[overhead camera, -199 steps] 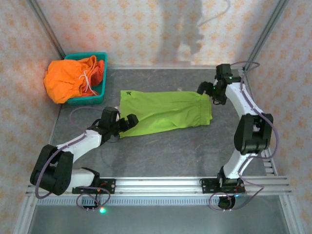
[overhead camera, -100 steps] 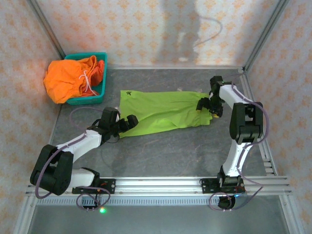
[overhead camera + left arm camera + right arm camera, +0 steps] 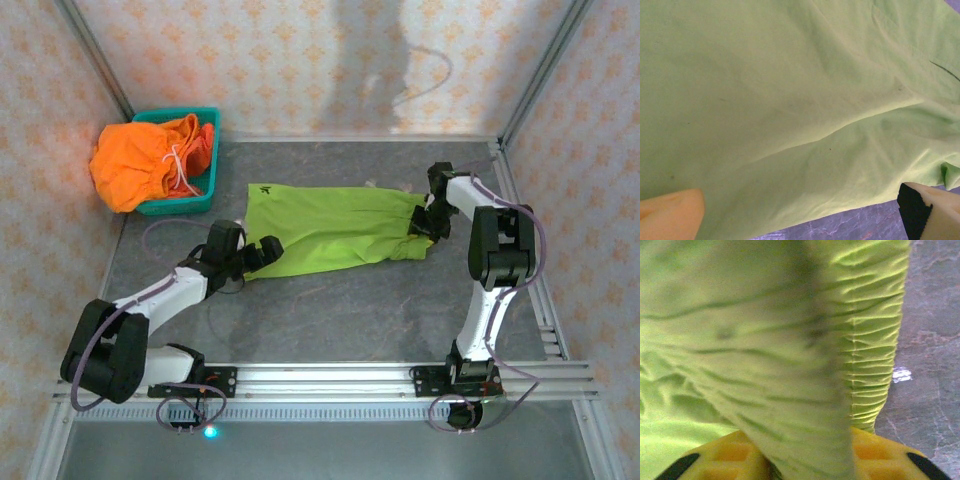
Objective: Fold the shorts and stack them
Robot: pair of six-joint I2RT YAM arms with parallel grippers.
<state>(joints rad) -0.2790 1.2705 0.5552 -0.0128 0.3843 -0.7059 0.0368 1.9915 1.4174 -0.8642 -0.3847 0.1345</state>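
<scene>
The lime green shorts (image 3: 335,228) lie spread flat across the middle of the table, with a small dark logo at their far left corner. My right gripper (image 3: 422,222) is at their right end, shut on the gathered waistband (image 3: 867,340); the fabric bunches between its yellow fingers (image 3: 890,460). My left gripper (image 3: 262,250) hovers above the shorts' near left hem, open, with nothing between its widely spread fingers (image 3: 670,212). Orange shorts (image 3: 135,160) with white drawstrings are heaped in the basket at the back left.
The teal mesh basket (image 3: 205,192) stands in the back left corner against the wall. Grey marbled table surface (image 3: 360,310) stretches in front of the green shorts. Metal frame posts and patterned walls close in the sides and back.
My right gripper has dropped from above the shorts' right end onto the waistband and closed on it, bunching that edge. The left arm has stayed put.
</scene>
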